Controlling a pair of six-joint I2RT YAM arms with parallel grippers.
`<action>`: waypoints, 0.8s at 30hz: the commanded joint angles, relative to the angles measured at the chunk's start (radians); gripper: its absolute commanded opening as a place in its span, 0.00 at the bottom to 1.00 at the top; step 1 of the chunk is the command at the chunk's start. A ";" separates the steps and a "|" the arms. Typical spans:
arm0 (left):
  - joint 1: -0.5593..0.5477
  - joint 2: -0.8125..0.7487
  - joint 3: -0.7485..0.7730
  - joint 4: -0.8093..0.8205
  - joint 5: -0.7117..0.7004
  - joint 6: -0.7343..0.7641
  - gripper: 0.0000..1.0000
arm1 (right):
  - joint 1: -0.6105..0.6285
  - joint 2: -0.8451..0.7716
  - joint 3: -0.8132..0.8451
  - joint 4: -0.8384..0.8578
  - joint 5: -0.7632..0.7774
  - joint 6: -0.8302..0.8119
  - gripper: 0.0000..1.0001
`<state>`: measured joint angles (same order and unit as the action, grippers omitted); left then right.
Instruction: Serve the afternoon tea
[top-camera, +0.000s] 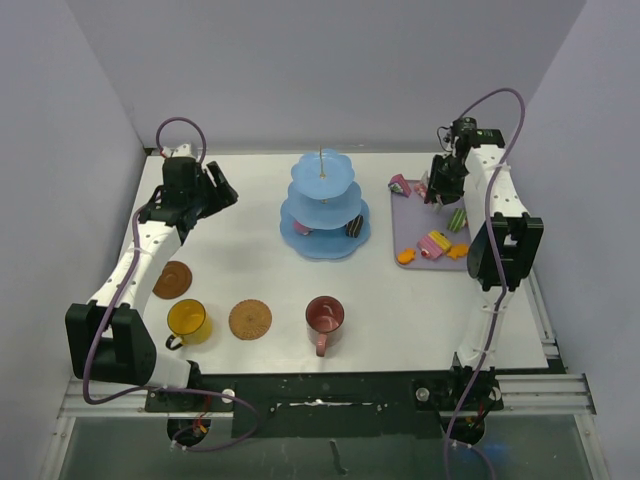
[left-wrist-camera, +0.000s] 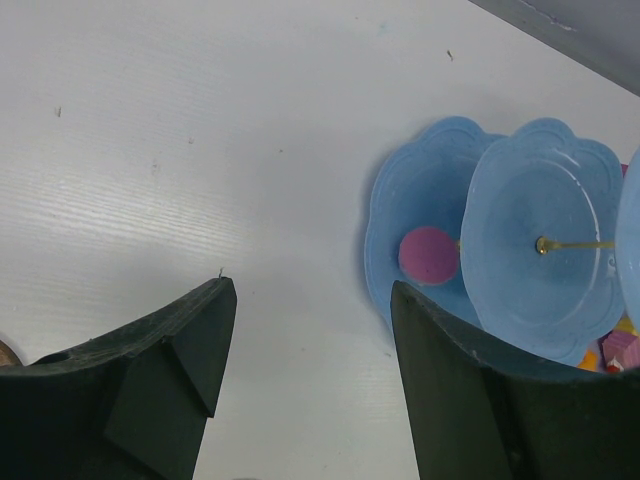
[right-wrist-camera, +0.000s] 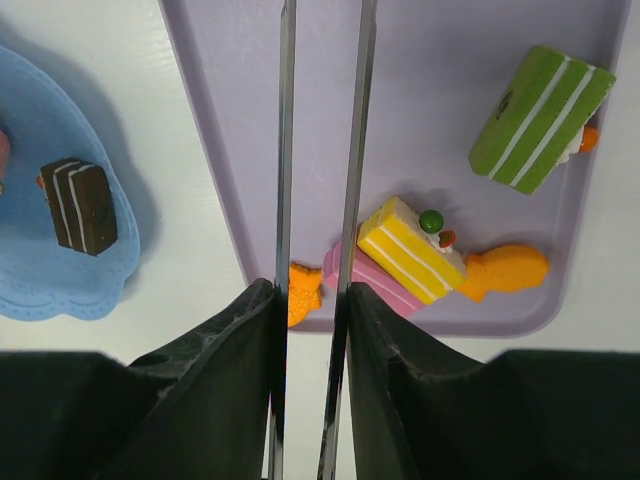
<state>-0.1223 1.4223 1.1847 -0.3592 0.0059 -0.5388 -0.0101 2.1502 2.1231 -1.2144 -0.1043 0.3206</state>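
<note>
The light-blue three-tier stand (top-camera: 323, 205) stands mid-table with a chocolate cake (right-wrist-camera: 82, 205) and a pink round pastry (left-wrist-camera: 428, 255) on its bottom tier. On the lilac tray (top-camera: 425, 225) lie a yellow cake (right-wrist-camera: 410, 250), a green cake (right-wrist-camera: 540, 118), a pink slice (right-wrist-camera: 385, 285) and orange fish pastries (right-wrist-camera: 505, 272). My right gripper (right-wrist-camera: 310, 295) is shut on the thin metal tongs (right-wrist-camera: 285, 130), whose two arms stand apart over the tray; their tips are out of view. My left gripper (left-wrist-camera: 312, 290) hovers open and empty, left of the stand.
Near the front stand a yellow mug (top-camera: 187, 320) and a dark-red mug (top-camera: 325, 316). Two brown coasters (top-camera: 172, 279) (top-camera: 250, 319) lie bare beside them. Grey walls close in the table on three sides.
</note>
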 joint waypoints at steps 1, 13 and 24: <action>0.007 -0.020 0.029 0.034 0.008 0.005 0.62 | 0.008 -0.110 -0.062 0.019 0.002 0.002 0.10; 0.008 -0.023 0.019 0.040 0.011 0.002 0.62 | 0.007 -0.320 -0.291 0.072 -0.014 0.044 0.05; 0.006 -0.025 0.010 0.043 0.017 -0.003 0.62 | 0.028 -0.487 -0.410 0.100 -0.133 0.107 0.05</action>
<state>-0.1223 1.4223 1.1843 -0.3584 0.0090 -0.5396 -0.0036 1.7557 1.7401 -1.1576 -0.1604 0.3908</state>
